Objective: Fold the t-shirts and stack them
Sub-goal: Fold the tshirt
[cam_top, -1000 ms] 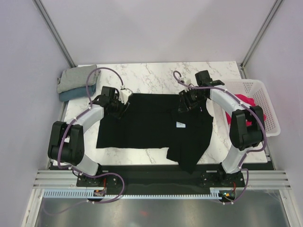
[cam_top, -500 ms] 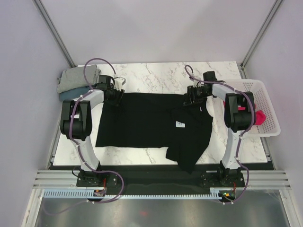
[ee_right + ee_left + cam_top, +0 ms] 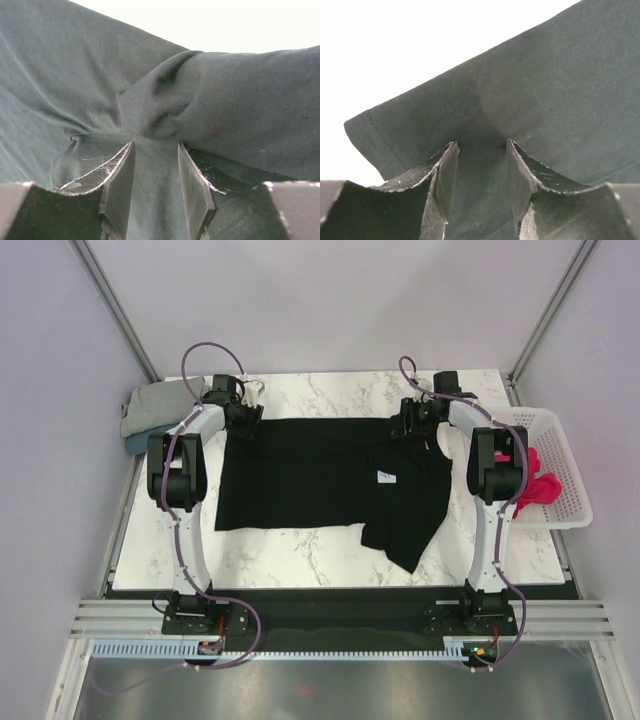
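The black t-shirt [image 3: 320,475] lies spread on the marble table [image 3: 330,395], its small white tag [image 3: 384,477] showing and one part folded over at the right. My left gripper [image 3: 243,423] is part open, pressed on the shirt near its far left corner; in the left wrist view cloth [image 3: 545,90] fills the gap between the left gripper's [image 3: 481,145] tips. My right gripper [image 3: 407,427] is part open at the far right edge; bunched cloth [image 3: 65,65] gathers at the right gripper's [image 3: 156,145] tips. The grey shirt [image 3: 155,405] lies folded on the dusty blue one [image 3: 140,443] at the far left. The pink-red shirt [image 3: 535,480] sits in the basket.
The white mesh basket [image 3: 565,445] stands off the table's right edge, beside the right arm. The folded stack sits just left of the left gripper. Metal frame posts rise at both far corners.
Both arms have stretched out toward the far side, dragging the black shirt away from the near edge. The shirt's near hem now lies farther up the table.
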`<state>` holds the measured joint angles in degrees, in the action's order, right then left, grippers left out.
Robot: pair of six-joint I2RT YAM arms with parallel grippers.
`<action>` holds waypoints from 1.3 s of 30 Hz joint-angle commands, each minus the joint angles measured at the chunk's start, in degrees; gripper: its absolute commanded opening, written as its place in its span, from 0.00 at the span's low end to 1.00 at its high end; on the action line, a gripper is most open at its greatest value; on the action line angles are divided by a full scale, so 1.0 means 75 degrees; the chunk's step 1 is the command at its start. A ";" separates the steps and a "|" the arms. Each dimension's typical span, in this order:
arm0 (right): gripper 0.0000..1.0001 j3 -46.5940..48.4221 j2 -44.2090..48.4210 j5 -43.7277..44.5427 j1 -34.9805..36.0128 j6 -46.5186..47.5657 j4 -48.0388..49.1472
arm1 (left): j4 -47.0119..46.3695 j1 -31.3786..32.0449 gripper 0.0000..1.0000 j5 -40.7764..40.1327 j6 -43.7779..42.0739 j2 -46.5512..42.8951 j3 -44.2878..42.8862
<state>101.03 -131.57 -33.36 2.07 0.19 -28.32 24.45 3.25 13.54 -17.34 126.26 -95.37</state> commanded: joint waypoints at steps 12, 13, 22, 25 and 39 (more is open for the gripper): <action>0.48 0.0607 0.0161 0.0312 -0.0498 -0.0001 -0.0585 | 0.0797 -0.0046 0.51 0.0221 0.0601 0.0360 -0.1864; 0.49 0.0406 0.0744 0.0370 -0.0556 -0.0013 -0.0480 | 0.0667 -0.0046 0.51 0.0257 0.0602 0.0079 -0.1386; 0.49 -0.1177 0.2530 0.0511 -0.0756 0.0186 -0.0502 | 0.0490 -0.0034 0.52 0.1018 0.0765 -0.1963 0.0678; 0.49 -0.1634 0.2706 0.0534 -0.0767 0.0245 -0.0584 | 0.0654 -0.0034 0.52 0.1521 0.0859 -0.2115 0.1206; 0.48 -0.2409 0.2472 0.1401 -0.0756 0.0385 -0.0666 | 0.0819 -0.0034 0.52 0.1781 0.0883 -0.1354 0.1865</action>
<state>82.94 -112.90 -25.36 -3.60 1.93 -33.74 30.83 3.18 24.69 -12.40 115.50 -81.14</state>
